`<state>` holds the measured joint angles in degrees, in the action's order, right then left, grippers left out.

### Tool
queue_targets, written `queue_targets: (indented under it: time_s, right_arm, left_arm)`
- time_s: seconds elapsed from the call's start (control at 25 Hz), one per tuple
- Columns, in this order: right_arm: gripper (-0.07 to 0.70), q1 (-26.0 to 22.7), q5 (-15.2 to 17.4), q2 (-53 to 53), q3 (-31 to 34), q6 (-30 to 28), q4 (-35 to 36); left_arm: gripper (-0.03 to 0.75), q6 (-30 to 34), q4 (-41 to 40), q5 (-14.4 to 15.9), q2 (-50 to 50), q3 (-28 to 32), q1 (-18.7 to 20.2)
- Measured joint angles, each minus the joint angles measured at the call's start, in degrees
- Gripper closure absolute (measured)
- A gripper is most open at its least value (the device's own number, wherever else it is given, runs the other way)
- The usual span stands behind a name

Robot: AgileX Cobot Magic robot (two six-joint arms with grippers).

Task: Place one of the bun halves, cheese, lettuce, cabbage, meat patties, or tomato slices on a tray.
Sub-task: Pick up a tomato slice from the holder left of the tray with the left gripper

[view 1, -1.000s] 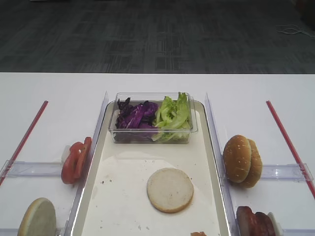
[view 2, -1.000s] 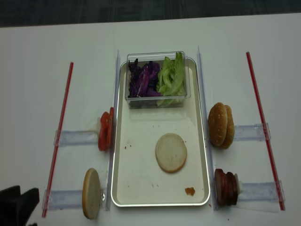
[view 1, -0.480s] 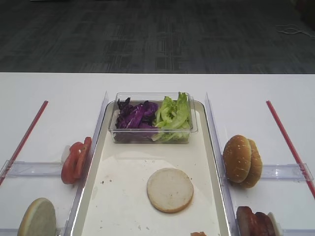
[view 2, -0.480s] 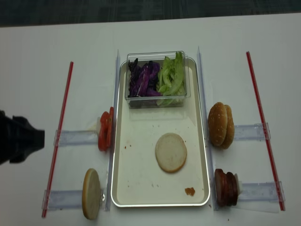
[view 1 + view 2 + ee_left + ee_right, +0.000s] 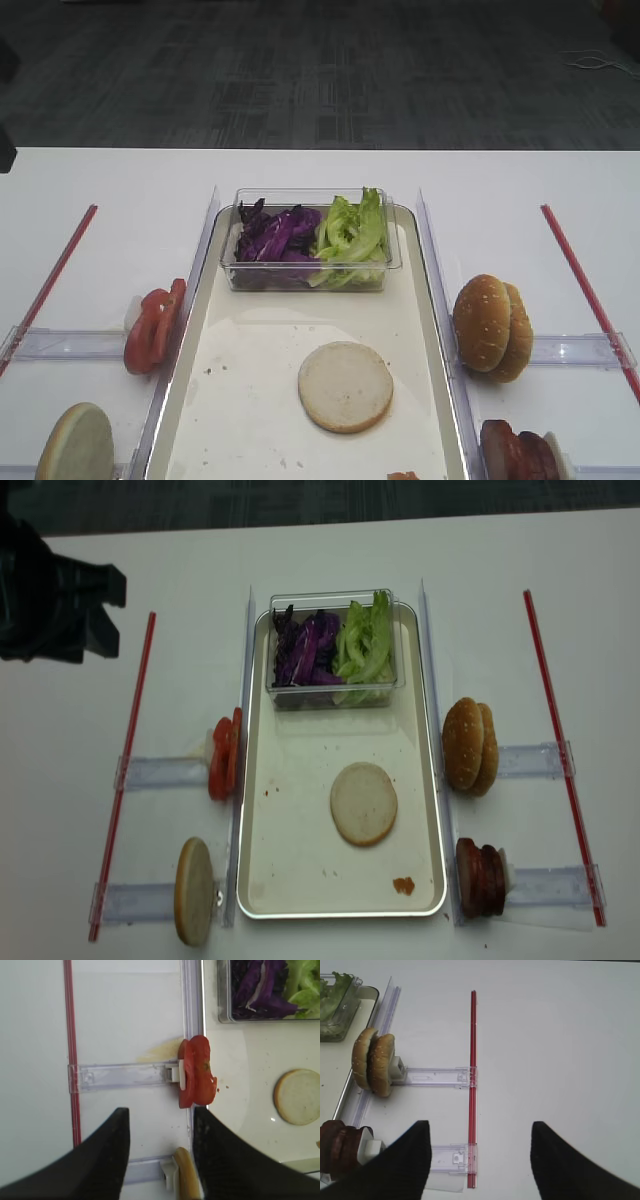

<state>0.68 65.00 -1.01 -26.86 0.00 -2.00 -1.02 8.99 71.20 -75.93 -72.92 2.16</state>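
Left gripper (image 5: 159, 1152): jaws standing apart, hovering high to the back left of the tomato slices (image 5: 196, 1078). Right gripper (image 5: 480, 1160): jaws apart, holding nothing. Tray (image 5: 300, 875): carrying one bun half (image 5: 364, 803).

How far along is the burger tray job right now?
One bun half already lies cut face up on the tray. Both grippers are open and hold nothing; the left gripper hovers high to the back left of the tomato slices. The patties and sesame buns wait in their racks.
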Motion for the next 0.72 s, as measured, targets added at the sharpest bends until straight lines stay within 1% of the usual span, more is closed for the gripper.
queue_targets:
  time_s: [0.16, 0.44, 0.56, 0.6, 0.72]
  right_arm:
    - [0.178, 0.0, 0.0, 0.0, 0.0, -0.4, 0.0]
    - [0.178, 0.0, 0.0, 0.0, 0.0, 0.0, 0.0]
    - [0.178, 0.0, 0.0, 0.0, 0.0, 0.0, 0.0]
    - [0.178, 0.0, 0.0, 0.0, 0.0, 0.0, 0.0]
    - [0.178, 0.0, 0.0, 0.0, 0.0, 0.0, 0.0]
  left_arm:
    - [0.426, -0.2, 0.0, 0.0, -3.9, -2.7, 0.0]
    - [0.426, -1.2, -2.6, 0.0, -4.8, -3.2, 0.0]
    - [0.426, -2.1, -3.9, 0.0, -4.8, -3.3, 1.9]
    - [0.426, -2.1, -3.9, 0.0, -4.8, -3.3, 1.9]
    - [0.426, -5.1, -5.7, 0.0, -5.2, -3.3, 5.4]
